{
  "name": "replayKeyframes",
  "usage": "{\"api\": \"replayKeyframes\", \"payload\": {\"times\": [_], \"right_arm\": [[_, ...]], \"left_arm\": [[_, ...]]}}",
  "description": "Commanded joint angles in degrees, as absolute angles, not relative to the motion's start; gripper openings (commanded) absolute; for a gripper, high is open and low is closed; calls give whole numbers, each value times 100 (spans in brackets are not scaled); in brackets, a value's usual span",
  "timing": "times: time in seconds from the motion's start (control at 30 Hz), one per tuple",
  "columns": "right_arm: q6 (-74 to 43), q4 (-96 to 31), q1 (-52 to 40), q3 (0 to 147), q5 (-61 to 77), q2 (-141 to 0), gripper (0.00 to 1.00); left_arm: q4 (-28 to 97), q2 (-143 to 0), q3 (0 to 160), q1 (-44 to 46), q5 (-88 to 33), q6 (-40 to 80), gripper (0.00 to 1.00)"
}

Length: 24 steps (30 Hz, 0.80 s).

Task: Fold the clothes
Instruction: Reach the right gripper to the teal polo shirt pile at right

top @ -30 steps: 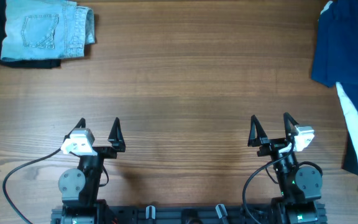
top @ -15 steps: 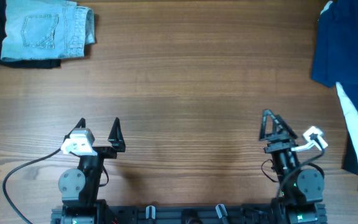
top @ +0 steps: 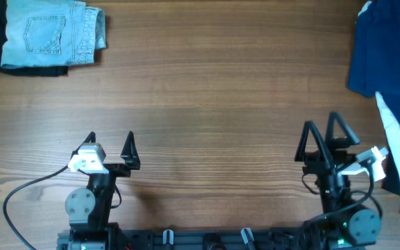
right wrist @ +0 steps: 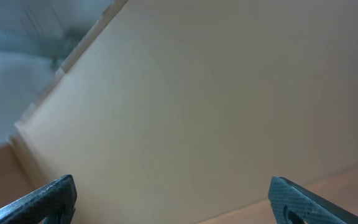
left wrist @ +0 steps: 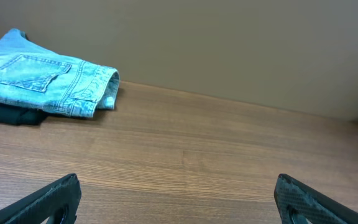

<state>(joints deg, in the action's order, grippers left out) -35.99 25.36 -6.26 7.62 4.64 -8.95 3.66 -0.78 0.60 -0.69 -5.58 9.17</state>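
At the near edge of the table (top: 207, 83), the left gripper (top: 110, 136) and right gripper (top: 321, 121) stood spread wide, holding nothing. The blue top (top: 387, 48) lay at its far right corner, the jeans (top: 47, 31) at its far left.

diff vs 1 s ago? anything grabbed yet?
The right gripper swung toward the right side of the table and a little forward, toward the deep-blue top, with its jaws open and empty. Nothing was gripped or released. The left gripper stayed open in place. The top, the white garment and the denim piece have not shifted.
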Motion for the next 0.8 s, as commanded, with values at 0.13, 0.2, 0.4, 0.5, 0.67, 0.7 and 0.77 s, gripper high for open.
{"api": "replayKeyframes", "payload": {"times": [0.13, 0.2, 0.4, 0.5, 0.67, 0.7, 0.77], "right_arm": [[-867, 2200, -611, 3070, -187, -3470, 100], [-460, 1769, -585, 3811, -567, -4200, 100], [493, -183, -130, 6348, -1127, -6469, 100], [722, -1149, 296, 7561, -1393, -7544, 100], [731, -2897, 1175, 9264, -1190, -9220, 100], [729, -3280, 1341, 9546, -1031, -9566, 100], [755, -4095, 1702, 9874, -368, -10460, 100]], "left_arm": [[397, -27, 32, -25, -502, 947, 100], [397, -27, 32, -25, -502, 947, 100], [397, -27, 32, -25, -502, 950, 100], [397, -27, 32, -25, -502, 947, 100], [397, -27, 32, -25, -502, 947, 100], [397, -27, 32, -25, -502, 947, 100], [397, -27, 32, -25, -502, 947, 100]]}}
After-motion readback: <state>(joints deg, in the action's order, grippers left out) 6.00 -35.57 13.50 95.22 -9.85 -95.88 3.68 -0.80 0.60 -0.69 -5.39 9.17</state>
